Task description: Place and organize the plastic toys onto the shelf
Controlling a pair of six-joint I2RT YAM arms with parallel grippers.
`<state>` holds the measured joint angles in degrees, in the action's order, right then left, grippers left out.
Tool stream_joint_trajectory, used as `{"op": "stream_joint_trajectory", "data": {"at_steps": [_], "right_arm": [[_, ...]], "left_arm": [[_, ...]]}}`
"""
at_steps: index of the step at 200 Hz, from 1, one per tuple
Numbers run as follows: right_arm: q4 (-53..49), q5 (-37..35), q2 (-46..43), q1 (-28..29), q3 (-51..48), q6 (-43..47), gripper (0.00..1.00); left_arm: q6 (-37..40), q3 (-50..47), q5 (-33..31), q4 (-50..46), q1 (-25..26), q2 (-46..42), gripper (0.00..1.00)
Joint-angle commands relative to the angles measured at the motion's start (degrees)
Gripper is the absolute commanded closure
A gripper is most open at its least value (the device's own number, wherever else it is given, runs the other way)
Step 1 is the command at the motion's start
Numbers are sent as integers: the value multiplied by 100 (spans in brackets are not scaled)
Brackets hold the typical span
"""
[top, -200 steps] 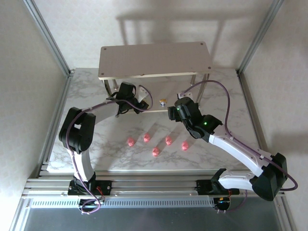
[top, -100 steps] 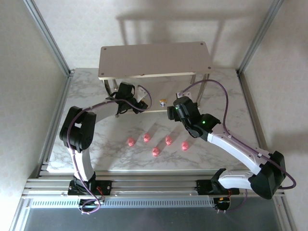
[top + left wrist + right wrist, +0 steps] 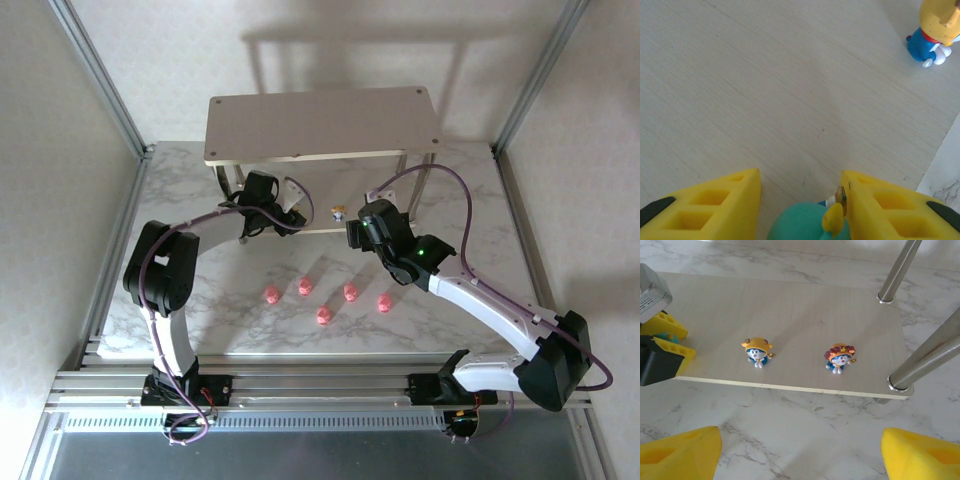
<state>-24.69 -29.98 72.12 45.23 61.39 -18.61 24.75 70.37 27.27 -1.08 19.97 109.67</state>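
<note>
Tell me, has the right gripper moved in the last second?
Yes, slightly. In the top view the right gripper has crept up and left, closer to the shelf.

The left arm (image 3: 160,275) and the right arm (image 3: 480,300) share one build: bulky black joint housings alternating with smooth white links. A purple cable (image 3: 440,180) loops along each arm, from the black base at the end farthest from the shelf (image 3: 320,125) up to the end nearest it. The right arm has a small green light (image 3: 422,253) on the black housing just short of the shelf. The left hand (image 3: 800,200) and the right hand (image 3: 802,455) have yellow wedge-shaped fingers (image 3: 715,205) (moulded with rectangular hollows, black at the outer edges). A grey box (image 3: 650,290) with a printed label sits on the left hand's black body.
</note>
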Motion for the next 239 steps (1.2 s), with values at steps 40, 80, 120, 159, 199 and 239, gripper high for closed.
{"op": "stream_joint_trajectory", "data": {"at_steps": [40,80,120,159,199,239], "right_arm": [[-35,-9,4,-41,172,-81,17],[-45,-8,-19,-41,172,-86,17],[-36,1,-10,-41,181,-94,17],[-54,67,2,-43,223,-66,15],[-71,106,7,-41,242,-55,14],[-89,98,-16,-45,260,-50,14]], "left_arm": [[22,-155,202,22,-72,-136,50],[-14,-165,369,34,-89,-181,49],[-52,-224,469,102,-116,-294,48],[-79,-243,638,108,-142,-406,48],[-101,-260,722,107,-151,-549,48],[-181,-326,706,257,-173,-703,48]]}}
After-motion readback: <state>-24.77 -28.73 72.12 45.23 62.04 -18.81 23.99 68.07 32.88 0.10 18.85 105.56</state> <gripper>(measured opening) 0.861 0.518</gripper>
